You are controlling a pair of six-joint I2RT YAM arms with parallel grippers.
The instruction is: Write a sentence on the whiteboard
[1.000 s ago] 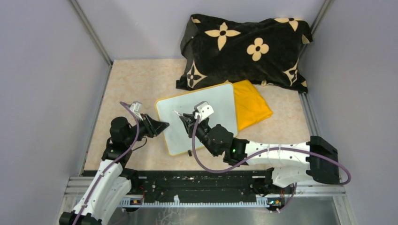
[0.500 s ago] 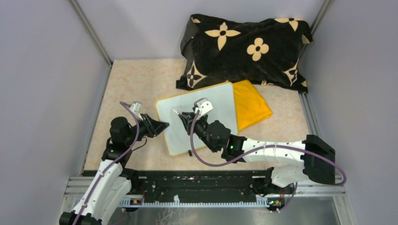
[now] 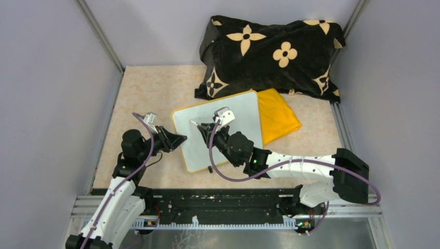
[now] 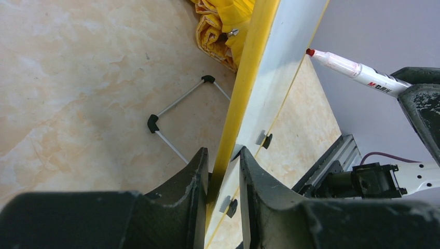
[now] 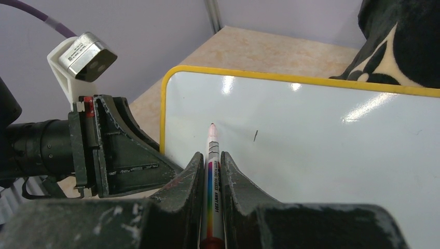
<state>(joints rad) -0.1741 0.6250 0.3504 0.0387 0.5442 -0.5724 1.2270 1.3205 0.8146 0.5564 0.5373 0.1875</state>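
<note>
Moved: my right gripper point(image 3: 201, 129) nudged to upper left.
Writing: it clamps marker point(image 5: 212, 142), tip aimed at whiteboard point(image 5: 321, 150).
Steadying: left gripper point(image 4: 223, 155) pinches its rim.

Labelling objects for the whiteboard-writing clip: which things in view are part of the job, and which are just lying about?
In the job:
whiteboard, its edge clamped by the left gripper
marker, held in the right gripper

Lying about:
pillow
yellow cloth beside the board
</note>
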